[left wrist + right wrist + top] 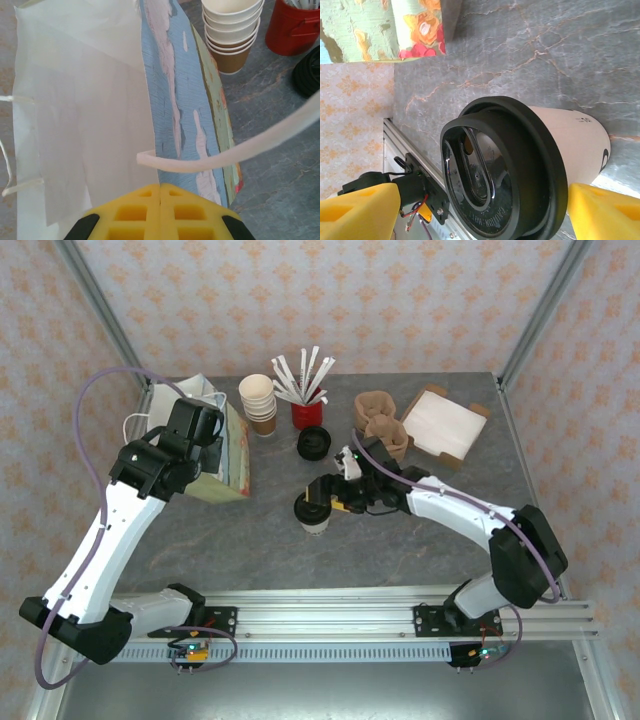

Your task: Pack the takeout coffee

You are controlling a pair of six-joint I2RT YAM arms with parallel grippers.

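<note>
Coffee upright on the table, near its middle and a little toward the near edge, black lid seated on the cream cup. The right gripper reached it from the right-edge side, with its fingers spread wide on either side of the cup. In the right wrist view one finger sat just beside the lid's rim and the other stood apart, so nothing was gripped yet. The step in hand appeared to be the grasp. It would go best with the cup centred between the fingers first, so that closing did not shove it over. The fingers should close on the paper wall below the lid, not on the lid, which might pop off, and squeeze lightly because the wall would likely yield. The bag stood toward the far left corner, well apart from the coffee. The left gripper had its fingers pressed together, with the bag's wall edge running into the seam between them, apparently pinching it to hold the mouth open. The lift would need to keep the cup level, clear the rim, and avoid the loose handle arching beside the mouth.
</note>
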